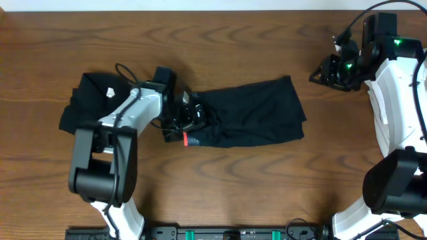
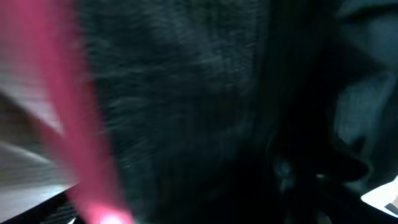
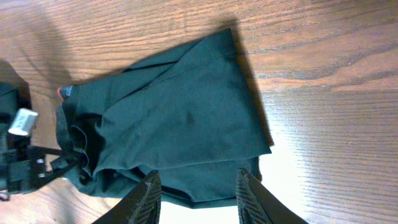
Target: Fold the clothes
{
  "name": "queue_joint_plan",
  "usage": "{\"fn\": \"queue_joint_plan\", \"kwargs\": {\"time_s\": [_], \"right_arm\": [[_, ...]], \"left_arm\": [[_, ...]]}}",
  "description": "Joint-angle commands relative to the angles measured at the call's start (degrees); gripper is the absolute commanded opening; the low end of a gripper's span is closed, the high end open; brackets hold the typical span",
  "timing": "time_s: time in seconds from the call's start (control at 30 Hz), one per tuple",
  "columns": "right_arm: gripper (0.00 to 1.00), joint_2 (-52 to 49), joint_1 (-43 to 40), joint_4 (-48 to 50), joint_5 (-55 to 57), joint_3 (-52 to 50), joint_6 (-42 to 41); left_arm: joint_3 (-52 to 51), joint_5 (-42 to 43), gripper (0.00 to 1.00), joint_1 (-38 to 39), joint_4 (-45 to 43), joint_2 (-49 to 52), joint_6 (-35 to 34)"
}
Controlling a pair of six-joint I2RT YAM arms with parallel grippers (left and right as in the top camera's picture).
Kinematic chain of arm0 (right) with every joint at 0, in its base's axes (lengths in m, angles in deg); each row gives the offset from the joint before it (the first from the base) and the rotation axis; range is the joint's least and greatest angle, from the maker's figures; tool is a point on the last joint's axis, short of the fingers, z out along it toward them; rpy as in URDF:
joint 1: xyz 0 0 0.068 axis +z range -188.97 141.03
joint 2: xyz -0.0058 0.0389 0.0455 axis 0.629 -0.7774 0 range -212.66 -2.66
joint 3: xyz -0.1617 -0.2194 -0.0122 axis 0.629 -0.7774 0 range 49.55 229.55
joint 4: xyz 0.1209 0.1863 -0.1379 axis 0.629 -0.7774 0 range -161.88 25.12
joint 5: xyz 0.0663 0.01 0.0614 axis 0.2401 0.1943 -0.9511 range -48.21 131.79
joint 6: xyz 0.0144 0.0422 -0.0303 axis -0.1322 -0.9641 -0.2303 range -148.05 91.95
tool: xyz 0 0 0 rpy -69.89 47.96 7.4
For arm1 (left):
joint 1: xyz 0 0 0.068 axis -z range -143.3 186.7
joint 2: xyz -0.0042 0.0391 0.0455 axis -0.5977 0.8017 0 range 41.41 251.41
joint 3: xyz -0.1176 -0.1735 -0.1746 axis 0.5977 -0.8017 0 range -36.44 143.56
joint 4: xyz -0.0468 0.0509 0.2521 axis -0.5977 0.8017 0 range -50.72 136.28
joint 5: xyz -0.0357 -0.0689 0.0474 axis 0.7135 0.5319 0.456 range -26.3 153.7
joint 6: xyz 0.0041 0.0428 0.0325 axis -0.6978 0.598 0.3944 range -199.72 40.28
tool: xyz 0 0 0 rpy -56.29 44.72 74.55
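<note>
On my overhead view the trousers (image 1: 250, 113) lie near the middle of the table (image 1: 220, 27), folded to a short black band that runs from 9 o'clock to 3 o'clock. The end at 3 o'clock sits a little higher in the picture. At the 9 o'clock end I see a short piece of the red-orange edge (image 1: 185, 138), next to some grey.

The left gripper (image 1: 190, 113) is down on this same 9 o'clock end, right on the fabric. Its own camera is so close that it gives me only blurred black cloth (image 2: 186, 99) and a pink-red stripe (image 2: 81, 143) at the left side. From these pictures I cannot tell if its jaws are wide, narrow or holding the cloth.

The right gripper (image 1: 321, 73) is at about 2 o'clock from the trousers and apart from them. In its wrist camera the two fingers (image 3: 148, 198) stand part open, with the trousers (image 3: 174, 118) lying flat on the wood further away.

At 9 o'clock from the left gripper, under the left arm, lies a small black garment (image 1: 80, 107) with a white tag (image 1: 110, 92). It is near the trousers; if the two touch I cannot tell, because the arm hides it.
</note>
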Motion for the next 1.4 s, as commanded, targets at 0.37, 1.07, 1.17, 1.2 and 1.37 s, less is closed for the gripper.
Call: {"fn": "queue_joint_plan", "kwargs": {"time_s": [0.37, 1.07, 1.17, 1.2, 1.37], "right_arm": [[0.36, 1.07, 0.0, -0.33, -0.52, 0.98, 0.72], [0.35, 1.07, -0.02, -0.57, -0.5, 0.98, 0.74], [0.35, 1.07, 0.0, -0.57, -0.55, 0.98, 0.46], [0.35, 1.07, 0.0, -0.57, -0.81, 0.98, 0.37], [0.35, 1.07, 0.0, -0.83, -1.33, 0.98, 0.31]], "left_arm": [[-0.28, 0.17, 0.21, 4.24, -9.18, 6.84, -5.81], [27.58, -27.36, 0.06, 0.31, 34.56, -12.55, 18.47], [27.54, -27.39, 0.06, 3.56, 34.14, -11.47, 18.43], [27.52, -27.39, 0.06, 4.66, 33.79, -10.93, 18.34], [27.52, -27.41, 0.06, 11.41, 30.42, -6.82, 16.59]]}}
